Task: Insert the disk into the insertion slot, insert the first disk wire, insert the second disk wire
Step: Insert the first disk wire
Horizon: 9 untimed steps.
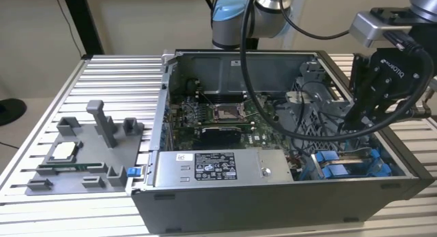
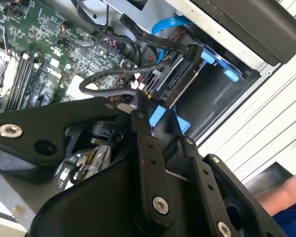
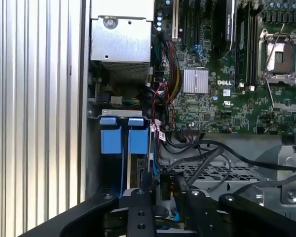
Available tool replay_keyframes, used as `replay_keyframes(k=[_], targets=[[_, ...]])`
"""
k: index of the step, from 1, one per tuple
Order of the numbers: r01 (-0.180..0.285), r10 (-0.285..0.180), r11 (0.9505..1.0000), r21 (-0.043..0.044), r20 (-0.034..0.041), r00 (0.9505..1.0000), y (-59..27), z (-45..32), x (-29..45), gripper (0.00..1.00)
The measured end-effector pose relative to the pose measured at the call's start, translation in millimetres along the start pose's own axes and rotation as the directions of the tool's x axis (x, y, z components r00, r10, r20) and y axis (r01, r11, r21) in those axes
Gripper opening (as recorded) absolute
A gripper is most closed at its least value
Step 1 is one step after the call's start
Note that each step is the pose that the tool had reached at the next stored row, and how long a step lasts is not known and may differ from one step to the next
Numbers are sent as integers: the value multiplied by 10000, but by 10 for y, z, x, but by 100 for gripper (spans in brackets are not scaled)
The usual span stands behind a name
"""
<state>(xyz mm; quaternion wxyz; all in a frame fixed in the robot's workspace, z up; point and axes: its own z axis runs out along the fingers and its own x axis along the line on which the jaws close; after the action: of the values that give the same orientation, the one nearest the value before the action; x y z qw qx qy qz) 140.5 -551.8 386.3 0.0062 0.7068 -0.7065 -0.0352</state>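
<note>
Black and jointed, your claw (image 1: 356,116) reaches down into the front corner of the open dark grey metal computer case (image 1: 273,206), on the exterior view's right, because that is where the drive bay lies. Whether it is apart or clamped on anything I cannot tell; its tip is lost among cables. Just beside it in the first wrist view sits a small black plug with a red-orange lead (image 3: 166,190), so I judge you are working on the wiring rather than on seating the drive. The silver-grey disk in its bright blue plastic carrier (image 3: 138,140) already stands inside the rectangular grey sheet-metal insertion slot (image 3: 119,114), blue tabs facing outward where they can be gripped. A loose bundle of black cables (image 3: 207,153) loops from the green motherboard (image 3: 212,98) toward the bay, slack enough, I judge, to reach the drive's end. The case rests on the ribbed aluminium tabletop (image 1: 109,78).
</note>
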Motion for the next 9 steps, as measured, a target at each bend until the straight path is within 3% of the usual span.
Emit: replay_keyframes(k=[9], targets=[[-4, 4, 10000, -5, 20, 10000, 0, 13, 1, 100]])
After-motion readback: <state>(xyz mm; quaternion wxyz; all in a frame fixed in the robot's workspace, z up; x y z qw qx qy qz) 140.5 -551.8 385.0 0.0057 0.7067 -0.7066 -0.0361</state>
